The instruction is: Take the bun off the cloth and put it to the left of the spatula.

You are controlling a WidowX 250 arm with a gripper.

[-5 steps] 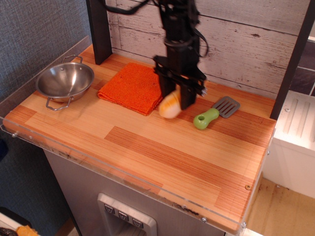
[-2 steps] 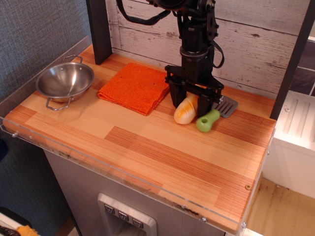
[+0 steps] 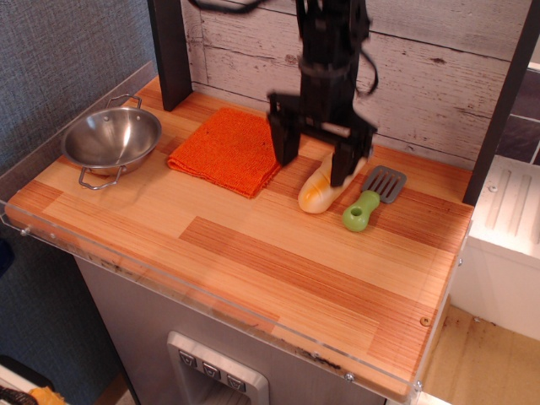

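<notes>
The end effector [image 3: 316, 152] hangs with its fingers spread apart, holding nothing, just above the bun [image 3: 321, 186]. The bun lies on the table [image 3: 253, 253], just left of the spatula [image 3: 371, 197] and right of the orange cloth [image 3: 226, 149]. A metal bowl [image 3: 111, 139] sits far left.

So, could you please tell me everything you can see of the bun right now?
The bun is an elongated, glossy toy roll, pale yellow shading to golden-tan, with diagonal score lines. It lies flat on the wooden tabletop, off the orange cloth and just left of the spatula. The open gripper straddles its far end, apparently without gripping.
</notes>
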